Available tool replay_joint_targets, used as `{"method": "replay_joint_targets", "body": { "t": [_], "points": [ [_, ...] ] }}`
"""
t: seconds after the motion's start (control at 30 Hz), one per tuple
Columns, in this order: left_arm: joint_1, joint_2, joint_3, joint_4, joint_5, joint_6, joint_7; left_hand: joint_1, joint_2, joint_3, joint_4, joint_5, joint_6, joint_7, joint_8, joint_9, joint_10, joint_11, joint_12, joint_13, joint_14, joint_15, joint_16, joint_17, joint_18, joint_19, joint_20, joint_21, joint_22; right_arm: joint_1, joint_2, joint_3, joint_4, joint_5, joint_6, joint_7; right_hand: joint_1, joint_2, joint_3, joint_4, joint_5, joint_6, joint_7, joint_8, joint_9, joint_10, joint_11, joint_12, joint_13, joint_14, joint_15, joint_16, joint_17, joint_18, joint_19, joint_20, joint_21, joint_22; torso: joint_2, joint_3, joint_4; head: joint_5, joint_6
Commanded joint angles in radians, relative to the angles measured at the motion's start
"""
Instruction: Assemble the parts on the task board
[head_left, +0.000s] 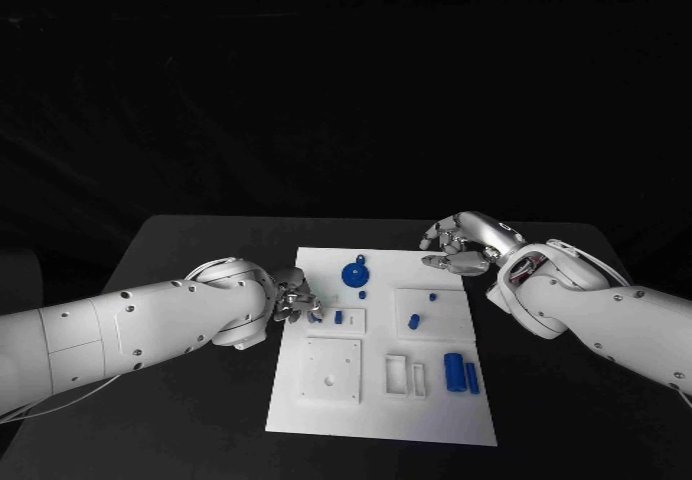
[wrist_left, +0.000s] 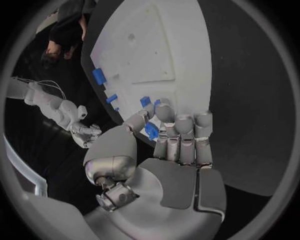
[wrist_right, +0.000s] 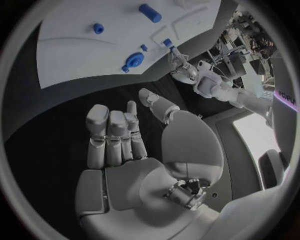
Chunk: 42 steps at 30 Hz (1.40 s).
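Several parts (head_left: 459, 371) lie loose on the task board (head_left: 382, 418); left hand (head_left: 296, 304) pinches one blue part (wrist_left: 151, 131), right hand (head_left: 464, 245) hovers empty, fingers apart; assembly appears early.

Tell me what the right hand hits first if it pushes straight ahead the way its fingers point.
Probably the task board: the right hand, open above the bare table, points toward the board's far edge, and the round blue part lies just past it. Its height above the table is unclear.
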Motion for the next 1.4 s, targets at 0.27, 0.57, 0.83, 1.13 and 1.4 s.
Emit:
{"method": "replay_joint_targets", "body": {
  "t": [0.27,0.57,0.83,1.13,1.4],
  "points": [
    [0.001,0.016,-0.006,-0.001,-0.091,-0.017,-0.013,-0.001,0.005,0.033,0.025,0.01,0.083,-0.064,0.15,0.029,0.071,-0.062,0.008,0.004,0.083,-0.076,0.005,0.003,0.017,0.01,-0.152,0.01,-0.001,0.001,0.0,0.001,0.002,0.0,0.0,0.003,0.001,-0.006,-0.003,0.001,0.005,0.007,0.01,-0.004,0.002,-0.005,0.002,-0.003,-0.001,0.002,-0.003,-0.007,0.001,0.098,0.001,-0.008,-0.005,0.014,0.0,0.0003,-0.0005,0.0,0.002],
    [0.0,0.023,-0.015,-0.003,-0.131,-0.018,-0.014,-0.002,0.004,0.034,0.025,0.012,0.086,-0.065,0.151,0.03,0.072,-0.063,0.011,0.006,0.085,-0.076,0.007,0.005,0.018,0.012,-0.152,0.012,-0.001,0.001,0.0,0.001,0.001,0.0,0.002,0.002,0.001,-0.007,-0.003,0.002,0.006,0.007,0.01,-0.004,0.002,-0.005,0.002,-0.003,-0.001,0.002,-0.003,-0.007,0.001,0.098,0.002,-0.008,-0.005,0.014,0.0,-0.0007,-0.0005,-0.001,0.001],
    [-0.001,0.027,-0.025,-0.009,-0.162,-0.022,-0.015,-0.003,0.002,0.037,0.026,0.013,0.087,-0.066,0.151,0.031,0.072,-0.063,0.013,0.008,0.086,-0.077,0.009,0.006,0.018,0.013,-0.152,0.012,-0.002,0.001,0.001,0.001,0.003,0.0,0.004,0.003,0.0,-0.007,-0.003,0.002,0.007,0.007,0.01,-0.004,0.002,-0.005,0.002,-0.003,-0.001,0.002,-0.003,-0.007,0.001,0.098,0.002,-0.008,-0.005,0.014,0.0,-0.0008,0.0004,-0.004,-0.001],
    [-0.002,0.029,-0.028,-0.014,-0.169,-0.024,-0.015,-0.005,0.0,0.04,0.028,0.012,0.087,-0.066,0.152,0.032,0.072,-0.063,0.015,0.009,0.086,-0.077,0.009,0.007,0.018,0.015,-0.151,0.01,-0.003,0.001,0.001,0.001,0.003,0.0,0.004,0.003,0.0,-0.008,-0.004,0.003,0.008,0.007,0.01,-0.005,0.003,-0.005,0.002,-0.003,-0.001,0.002,-0.003,-0.007,0.001,0.098,0.002,-0.008,-0.005,0.014,0.0,-0.0013,0.0001,-0.003,-0.002],
    [-0.002,0.031,-0.03,-0.015,-0.168,-0.016,-0.014,-0.005,-0.001,0.042,0.029,0.011,0.087,-0.066,0.152,0.032,0.071,-0.063,0.016,0.01,0.086,-0.077,0.01,0.007,0.018,0.016,-0.151,0.009,-0.003,0.001,0.001,0.001,0.005,0.001,0.007,0.003,0.0,-0.008,-0.004,0.004,0.009,0.007,0.01,-0.005,0.003,-0.005,0.002,-0.003,-0.001,0.002,-0.003,-0.007,0.001,0.098,0.002,-0.008,-0.005,0.014,-0.001,-0.0006,0.0004,-0.003,-0.004]
  ]
}}
